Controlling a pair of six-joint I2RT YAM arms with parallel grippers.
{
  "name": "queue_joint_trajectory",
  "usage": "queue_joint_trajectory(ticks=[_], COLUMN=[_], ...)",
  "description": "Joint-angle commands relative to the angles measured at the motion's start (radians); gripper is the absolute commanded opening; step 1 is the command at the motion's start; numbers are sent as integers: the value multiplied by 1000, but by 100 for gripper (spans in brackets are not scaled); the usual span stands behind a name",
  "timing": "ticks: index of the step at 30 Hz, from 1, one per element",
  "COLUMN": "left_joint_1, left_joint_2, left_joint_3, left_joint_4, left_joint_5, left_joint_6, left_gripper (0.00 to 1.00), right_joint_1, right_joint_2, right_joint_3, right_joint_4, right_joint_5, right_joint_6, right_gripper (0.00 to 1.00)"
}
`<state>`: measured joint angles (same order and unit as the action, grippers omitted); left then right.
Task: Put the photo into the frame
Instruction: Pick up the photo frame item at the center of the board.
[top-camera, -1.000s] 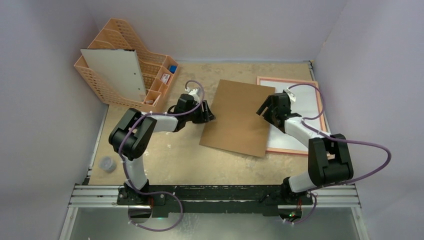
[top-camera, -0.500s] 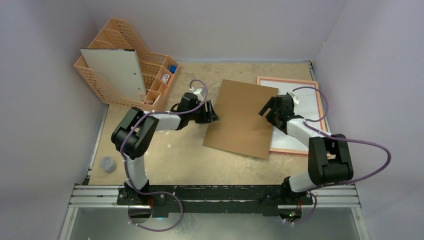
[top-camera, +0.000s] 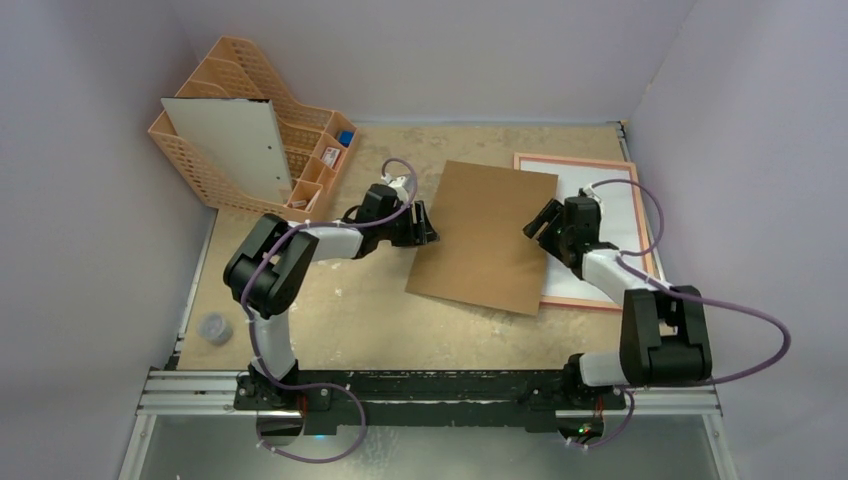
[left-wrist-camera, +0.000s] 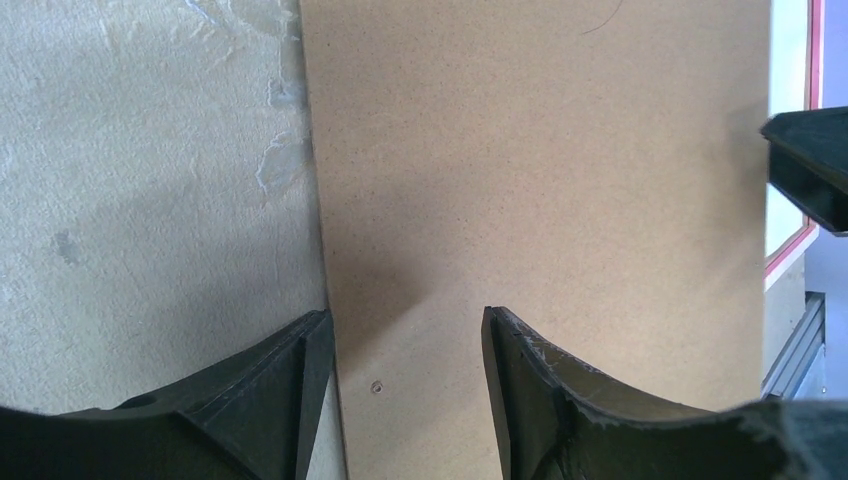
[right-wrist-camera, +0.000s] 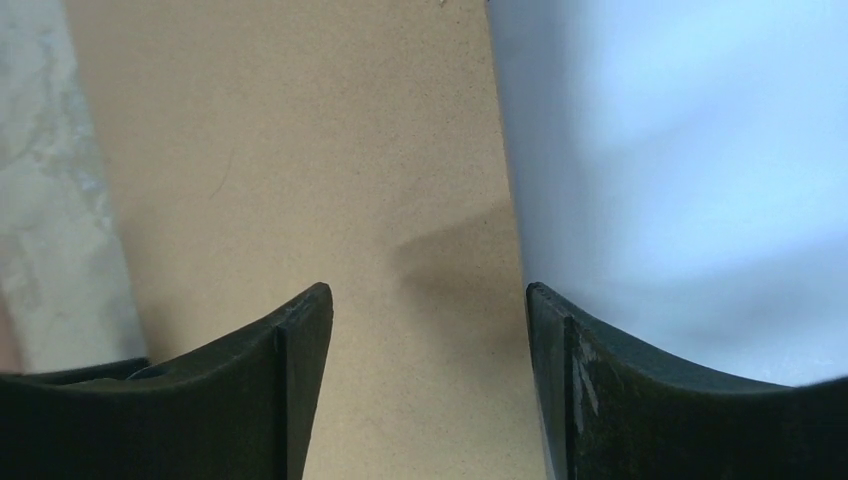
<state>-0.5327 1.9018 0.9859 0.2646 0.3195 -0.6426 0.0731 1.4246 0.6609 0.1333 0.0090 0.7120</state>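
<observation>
Both pincers are seen released in the overhead view. The left pincer (top-camera: 425, 225) is set at the left edge of the brown backing board (top-camera: 480, 235) and the right pincer (top-camera: 535, 225) at its right edge, and nothing is clasped by either. The frame (top-camera: 575, 158) lies flat at the right of the table (top-camera: 350, 300), with its left side covered by the board. A white sheet (top-camera: 620, 200) is seen inside it. The photo may be this sheet turned face down, but no printed side is shown, so this cannot be told. Against the picture of one second ago, the board and the left pincer are shifted a little to the right, and so is the right pincer.

From the left wrist, the board's left edge is seen between the spread fingers (left-wrist-camera: 270, 400). The step is judged to be the gripping of the board over the frame. It is best gripped slowly, by its edges.

From the right wrist, the board's right edge is seen between the parted fingers, over the white sheet. This edge should be gripped, not pushed, so that the sheet is not dragged.
</observation>
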Motion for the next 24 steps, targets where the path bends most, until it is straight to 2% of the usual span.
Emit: queue_joint_trajectory(ticks=[1, 6, 9, 12, 17, 24], left_joint_1=[-31, -30, -30, -30, -29, -23], left_joint_2=[56, 39, 39, 37, 30, 20], left_joint_3=[-13, 17, 36, 52, 74, 90], left_joint_4=[-161, -177, -183, -192, -210, -223], left_joint_5=[59, 75, 92, 93, 88, 75], left_joint_6=[7, 14, 18, 22, 32, 41], left_gripper=[59, 60, 60, 60, 60, 60], right_joint_1=[21, 21, 21, 21, 21, 21], right_joint_2=[-134, -255, -270, -246, -219, -203], right_joint_3=[-10, -24, -12, 28, 102, 205], right_joint_4=[124, 183, 191, 147, 60, -57], right_joint_5=[-271, -428, -497, -516, -472, -373], right_joint_6=[0, -6, -1, -6, -29, -83], right_gripper=[69, 64, 61, 52, 41, 38])
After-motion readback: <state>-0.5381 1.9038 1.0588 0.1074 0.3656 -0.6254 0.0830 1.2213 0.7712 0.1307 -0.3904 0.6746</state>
